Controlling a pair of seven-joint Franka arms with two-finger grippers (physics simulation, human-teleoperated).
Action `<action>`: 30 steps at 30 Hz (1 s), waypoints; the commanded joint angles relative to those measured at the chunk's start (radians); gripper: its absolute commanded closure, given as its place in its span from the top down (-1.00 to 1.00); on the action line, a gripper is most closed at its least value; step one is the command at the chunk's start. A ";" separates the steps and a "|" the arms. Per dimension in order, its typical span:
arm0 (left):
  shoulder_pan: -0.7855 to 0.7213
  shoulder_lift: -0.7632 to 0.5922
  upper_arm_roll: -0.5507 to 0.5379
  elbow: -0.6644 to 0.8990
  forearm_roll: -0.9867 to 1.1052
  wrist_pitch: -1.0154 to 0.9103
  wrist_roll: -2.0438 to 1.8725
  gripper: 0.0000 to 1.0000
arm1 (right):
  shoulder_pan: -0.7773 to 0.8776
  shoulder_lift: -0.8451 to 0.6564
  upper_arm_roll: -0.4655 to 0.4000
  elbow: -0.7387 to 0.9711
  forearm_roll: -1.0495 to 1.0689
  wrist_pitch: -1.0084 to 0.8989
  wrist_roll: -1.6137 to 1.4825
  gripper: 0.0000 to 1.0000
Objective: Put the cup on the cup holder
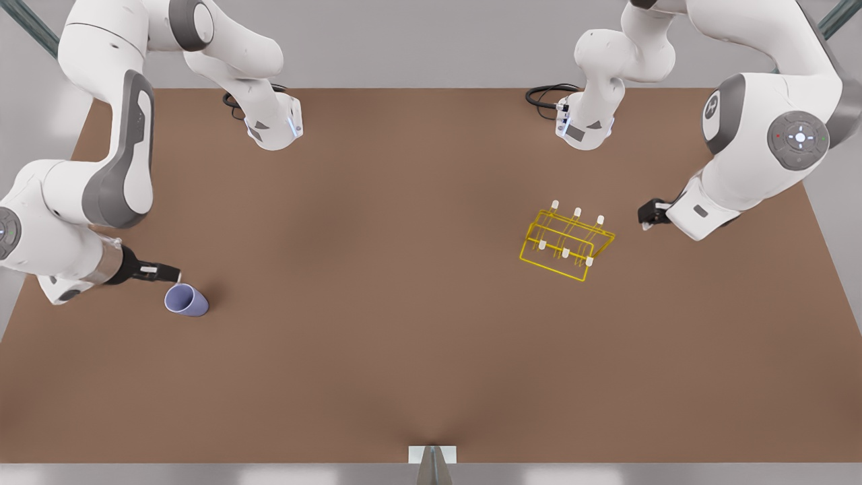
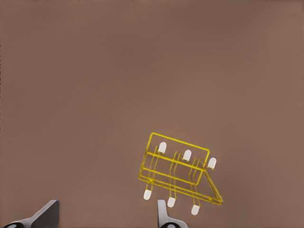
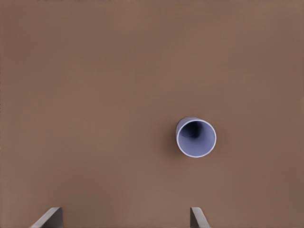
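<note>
Plainly, the right gripper [image 1: 176, 273], jaws spread and empty, hangs nearest the upright cup [image 1: 186, 300], at its eleven o'clock in the front view; left gripper [image 1: 645, 219], also open, waits by the cup holder [image 1: 567, 242].

**Cup and rack share a bare brown tabletop**

A plain brown table [image 1: 404, 337] carries two items, well apart. The lavender-blue cup [image 1: 186, 300] stands upright, mouth open (its interior visible in the right wrist view), near the front view's left edge. The yellow wire cup holder [image 1: 567, 244], its six pegs white-capped, rests toward the front view's right.
</note>
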 commanded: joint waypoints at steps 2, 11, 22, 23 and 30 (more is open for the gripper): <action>0.000 -0.002 0.000 -0.002 0.009 0.063 0.009 1.00 | -0.002 -0.134 0.004 -0.187 -0.018 0.206 0.039 1.00; 0.005 0.014 -0.001 -0.033 0.009 0.047 0.011 1.00 | 0.001 -0.084 0.001 -0.182 -0.009 0.246 0.035 1.00; 0.005 0.018 -0.001 -0.033 0.011 0.046 0.011 1.00 | -0.078 0.106 0.035 -0.213 -0.009 0.427 -0.099 1.00; 0.005 0.018 -0.001 -0.033 0.011 0.046 0.011 1.00 | -0.089 0.106 0.035 -0.231 -0.009 0.431 -0.099 1.00; 0.005 0.020 0.005 -0.033 0.011 0.041 0.011 1.00 | -0.121 0.162 0.032 -0.293 -0.006 0.535 -0.180 1.00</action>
